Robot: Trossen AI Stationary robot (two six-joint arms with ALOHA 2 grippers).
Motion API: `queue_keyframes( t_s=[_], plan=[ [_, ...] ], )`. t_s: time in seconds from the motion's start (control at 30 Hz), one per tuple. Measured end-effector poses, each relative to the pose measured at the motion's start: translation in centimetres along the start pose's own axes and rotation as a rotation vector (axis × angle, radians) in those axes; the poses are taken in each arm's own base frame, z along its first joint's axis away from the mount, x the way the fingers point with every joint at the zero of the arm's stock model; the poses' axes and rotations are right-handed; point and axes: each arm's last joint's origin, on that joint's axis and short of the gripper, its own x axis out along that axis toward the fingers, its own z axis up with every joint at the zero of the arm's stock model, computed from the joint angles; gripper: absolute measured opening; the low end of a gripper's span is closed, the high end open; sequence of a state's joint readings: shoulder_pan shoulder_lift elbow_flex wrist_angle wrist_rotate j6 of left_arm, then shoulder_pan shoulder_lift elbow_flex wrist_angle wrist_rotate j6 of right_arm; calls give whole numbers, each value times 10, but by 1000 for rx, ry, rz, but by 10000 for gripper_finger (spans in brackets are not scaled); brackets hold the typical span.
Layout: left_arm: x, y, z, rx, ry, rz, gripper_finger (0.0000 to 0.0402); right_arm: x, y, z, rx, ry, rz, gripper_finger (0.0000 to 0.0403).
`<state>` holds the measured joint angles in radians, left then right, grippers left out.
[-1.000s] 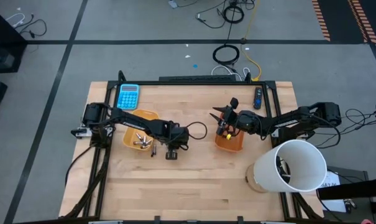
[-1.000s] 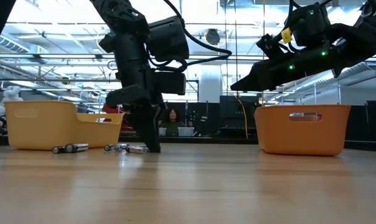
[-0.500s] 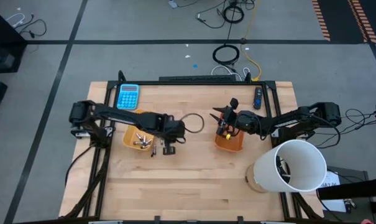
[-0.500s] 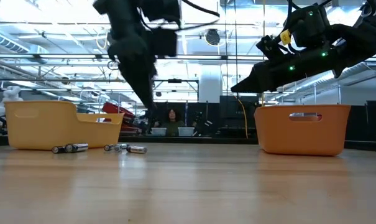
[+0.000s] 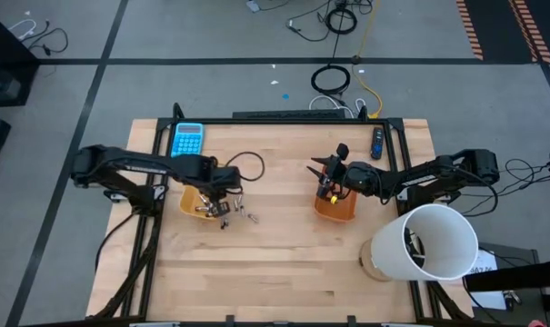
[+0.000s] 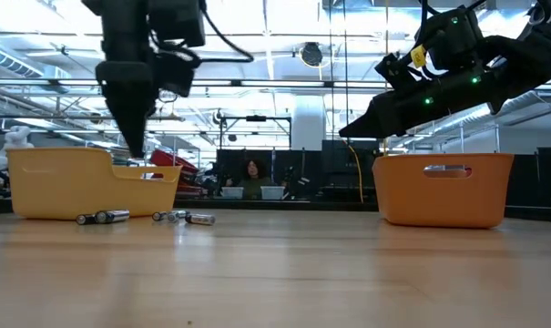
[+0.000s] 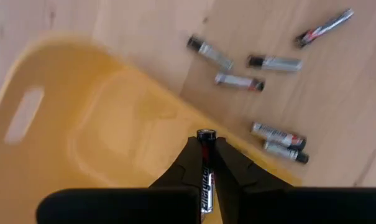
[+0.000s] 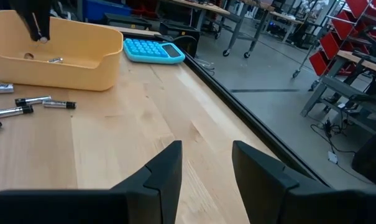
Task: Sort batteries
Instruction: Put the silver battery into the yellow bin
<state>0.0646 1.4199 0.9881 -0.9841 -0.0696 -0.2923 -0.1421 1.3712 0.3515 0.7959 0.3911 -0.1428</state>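
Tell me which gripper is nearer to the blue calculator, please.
The left. The left gripper hangs over the yellow tray just in front of the blue calculator; the right gripper is above the orange tray, farther across the table.

Table middle: bare wood on the table (image 5: 284, 259) between the yellow tray (image 5: 205, 193) and the orange tray (image 5: 335, 207); wide passage.
Front half: open, except the white bucket (image 5: 426, 242) at the front right corner.
Beside yellow tray: loose batteries (image 6: 188, 217) lie just off its wall, blocking a low approach.
Above yellow tray: left gripper (image 7: 205, 163) occupies it, jaws clamped on a battery (image 7: 204, 168).
Above orange tray: right gripper (image 6: 362, 120) hangs there, jaws parted.
Back edge: blue calculator (image 5: 187, 140), dark remote (image 5: 377, 143).
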Motion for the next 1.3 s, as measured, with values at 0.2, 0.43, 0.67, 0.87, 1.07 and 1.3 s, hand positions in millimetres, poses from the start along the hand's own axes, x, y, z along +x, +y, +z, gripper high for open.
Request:
queue_keyframes(
  t_s=[0.2, 0.43, 0.67, 0.87, 1.07, 1.3],
  plan=[
    [4, 11, -16, -112, 20, -2, 20, 0, 0, 0, -6, 0, 0, 132],
    [27, 22, -32, -183, 78, 29, 20, 0, 0, 0, -8, 1, 1, 132],
    [45, 36, -42, -242, 110, 46, 42, 0, 0, 0, -8, 1, 1, 132],
    [47, 41, -42, -260, 97, 68, 61, 0, 0, 0, -8, 1, 1, 132],
    [47, 41, -41, -263, 81, 63, 89, 0, 0, 0, -8, 1, 1, 132],
    [44, 41, -38, -257, 73, 61, 113, 0, 0, 0, -8, 0, 1, 132]
  ],
)
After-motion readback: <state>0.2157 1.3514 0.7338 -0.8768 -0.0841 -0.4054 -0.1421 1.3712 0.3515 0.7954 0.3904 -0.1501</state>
